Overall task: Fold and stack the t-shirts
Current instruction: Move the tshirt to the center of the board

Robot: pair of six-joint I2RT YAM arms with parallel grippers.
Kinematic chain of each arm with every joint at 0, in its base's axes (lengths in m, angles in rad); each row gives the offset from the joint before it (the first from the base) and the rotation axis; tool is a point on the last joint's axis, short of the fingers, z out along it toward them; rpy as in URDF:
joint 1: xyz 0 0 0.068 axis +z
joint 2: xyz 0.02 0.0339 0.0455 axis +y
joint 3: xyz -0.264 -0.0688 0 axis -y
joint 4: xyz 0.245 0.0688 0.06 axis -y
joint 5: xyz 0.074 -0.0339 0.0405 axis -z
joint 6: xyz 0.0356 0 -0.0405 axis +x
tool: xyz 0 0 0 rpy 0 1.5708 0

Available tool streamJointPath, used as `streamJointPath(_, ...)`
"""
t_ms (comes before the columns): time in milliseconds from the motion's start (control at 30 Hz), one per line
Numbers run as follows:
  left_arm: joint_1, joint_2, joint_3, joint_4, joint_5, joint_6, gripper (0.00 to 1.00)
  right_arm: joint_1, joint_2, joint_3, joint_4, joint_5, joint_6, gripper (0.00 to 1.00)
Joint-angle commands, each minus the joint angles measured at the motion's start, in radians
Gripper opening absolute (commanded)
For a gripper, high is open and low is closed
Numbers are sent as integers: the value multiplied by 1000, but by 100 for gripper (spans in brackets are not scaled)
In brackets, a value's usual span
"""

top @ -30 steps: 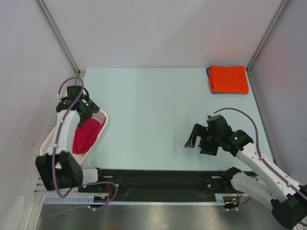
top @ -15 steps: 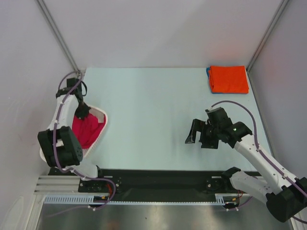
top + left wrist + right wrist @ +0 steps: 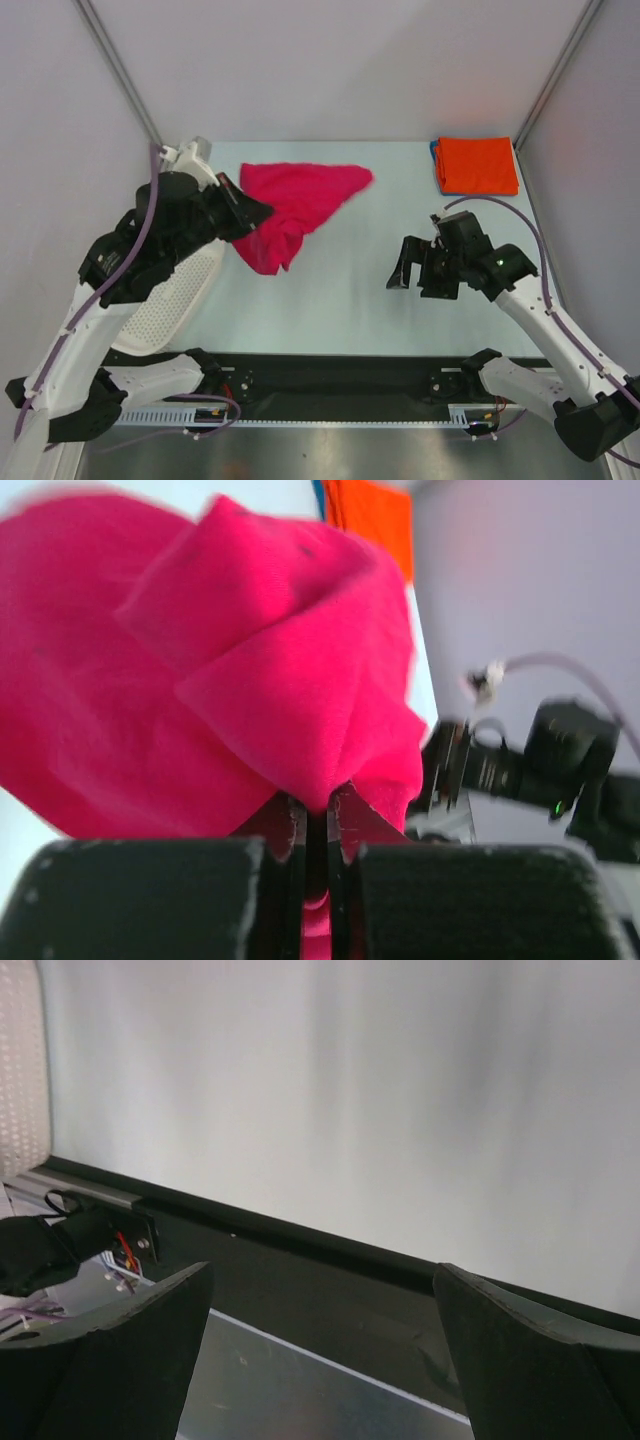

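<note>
My left gripper (image 3: 245,215) is shut on a bunch of the crimson t-shirt (image 3: 295,200) and holds it up above the table's back left. The cloth hangs loose and crumpled, spreading to the right. In the left wrist view the crimson t-shirt (image 3: 250,660) fills the frame, pinched between the jaws of my left gripper (image 3: 318,815). A folded orange t-shirt (image 3: 478,165) lies at the back right corner on a folded blue t-shirt (image 3: 436,160), of which only an edge shows. My right gripper (image 3: 418,283) hovers open at mid right, empty, as the right wrist view also shows of the right gripper (image 3: 322,1272).
The white perforated basket (image 3: 165,300) lies tilted at the left edge under my left arm, with no cloth showing inside. Grey walls close in the table on the left, back and right. A black rail (image 3: 330,375) runs along the near edge.
My left gripper shut on the crimson t-shirt in the basket, lifted it out and swung it right and up over the table. The right arm barely moved.
</note>
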Motion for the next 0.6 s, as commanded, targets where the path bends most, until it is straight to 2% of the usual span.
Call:
streamJointPath(0,-129,11,-106,-6,-7,-112,0,-6,-27,102,-62,57,1,100)
streamJointPath(33,-149,2,-137,-9,-17,-125,0,-8,-36,110,-74,62,2,100)
streamJointPath(67,-149,-17,-176,-2,-2,-130,30,-8,-44,114,-76,61,5,100)
streamJointPath(100,-148,-15,-211,-3,5,-135,68,-8,-53,113,-79,58,11,100)
streamJointPath(133,-146,-9,-261,-12,1,-133,99,-6,-71,108,-82,50,19,100)
streamJointPath(333,-144,2,-334,-115,-99,-57,100,21,-98,21,-102,0,10,100)
streamJointPath(367,-144,-9,-343,-152,-111,-55,94,37,-76,6,-102,-16,13,100)
streamJointPath(467,-144,-83,-443,-171,-81,-67,81,179,-30,-47,-52,-8,74,100)
streamJointPath(567,-144,-196,-604,-152,2,-113,76,357,73,-70,24,42,123,95)
